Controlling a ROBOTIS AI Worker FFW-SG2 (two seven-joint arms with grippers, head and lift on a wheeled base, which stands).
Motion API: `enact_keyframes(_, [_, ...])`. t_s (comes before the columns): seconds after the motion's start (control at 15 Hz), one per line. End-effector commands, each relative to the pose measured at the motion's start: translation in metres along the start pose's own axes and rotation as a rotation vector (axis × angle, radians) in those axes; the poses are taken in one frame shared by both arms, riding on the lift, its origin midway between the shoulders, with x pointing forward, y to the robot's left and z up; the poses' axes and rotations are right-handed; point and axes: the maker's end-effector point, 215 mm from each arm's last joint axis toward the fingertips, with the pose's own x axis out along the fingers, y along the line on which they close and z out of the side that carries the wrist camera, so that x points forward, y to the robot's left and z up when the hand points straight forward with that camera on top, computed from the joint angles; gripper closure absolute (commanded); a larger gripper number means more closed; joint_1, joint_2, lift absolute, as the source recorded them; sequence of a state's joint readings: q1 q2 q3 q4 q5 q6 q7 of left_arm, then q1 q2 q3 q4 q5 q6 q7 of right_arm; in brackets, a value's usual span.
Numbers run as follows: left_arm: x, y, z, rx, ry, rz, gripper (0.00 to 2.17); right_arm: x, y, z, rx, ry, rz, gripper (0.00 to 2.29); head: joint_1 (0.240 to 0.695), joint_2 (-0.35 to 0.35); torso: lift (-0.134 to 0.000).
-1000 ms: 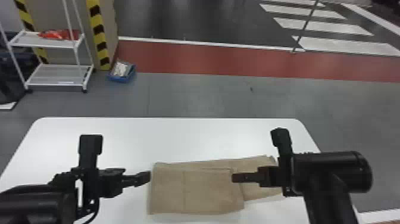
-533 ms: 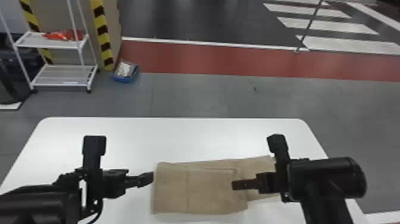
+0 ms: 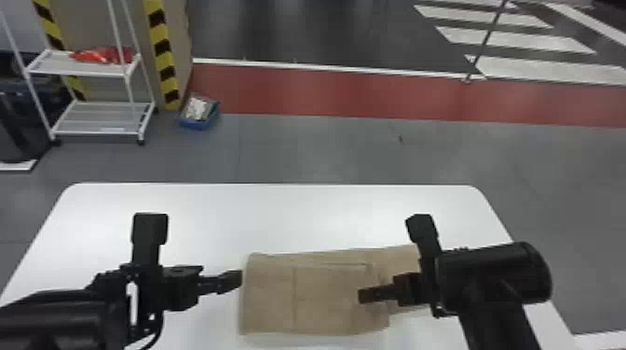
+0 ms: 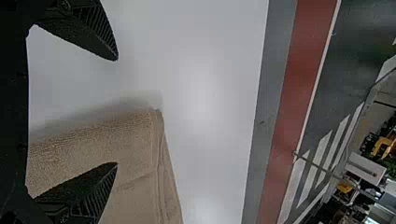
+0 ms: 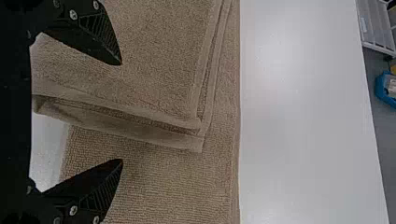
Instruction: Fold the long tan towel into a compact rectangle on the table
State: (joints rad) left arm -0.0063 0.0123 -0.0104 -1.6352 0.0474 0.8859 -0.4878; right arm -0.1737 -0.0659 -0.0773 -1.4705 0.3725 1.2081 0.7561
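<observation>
Tan towel (image 3: 271, 298), long axis left to right

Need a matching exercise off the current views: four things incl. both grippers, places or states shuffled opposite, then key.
Things
1. Left gripper
2. Blue box
3. Right gripper
4. Tan towel

Places or states
A. Partly folded, lying on the white table
B. Open, above the towel where its folded-over end lies on the layer below
C. Open, by the towel's left edge in the head view
D. On the floor beside the white shelf unit

Pairs: 1-C, 2-D, 3-B, 4-A
</observation>
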Motion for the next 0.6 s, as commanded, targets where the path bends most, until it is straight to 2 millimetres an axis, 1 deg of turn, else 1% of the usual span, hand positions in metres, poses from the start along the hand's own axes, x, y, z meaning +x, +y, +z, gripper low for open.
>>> enact_keyframes(0.0, [0.0, 0.0002, -0.0002, 0.001, 0.001, 0.001, 0.08, 0.002, 0.0019, 0.0004, 0.0, 0.002, 0.007, 0.36, 0.695, -0.147, 0.0])
enact_keyframes(0.2, [-0.0003, 0.0005, -0.0001, 0.0, 0.0, 0.0, 0.08, 0.0018, 0.0036, 0.0028, -0.001, -0.001, 0.012, 0.53, 0.695, -0.144, 0.0])
enact_keyframes(0.47, [-0.0003, 0.0006, -0.0013, 0.0, 0.002, 0.0, 0.08, 0.0024, 0.0077, 0.0046, -0.003, -0.001, 0.02, 0.56, 0.695, -0.139, 0.0])
enact_keyframes(0.53, [-0.0003, 0.0006, -0.0024, -0.001, 0.003, 0.0, 0.08, 0.002, 0.0087, 0.0068, -0.005, -0.004, 0.022, 0.68, 0.695, -0.138, 0.0])
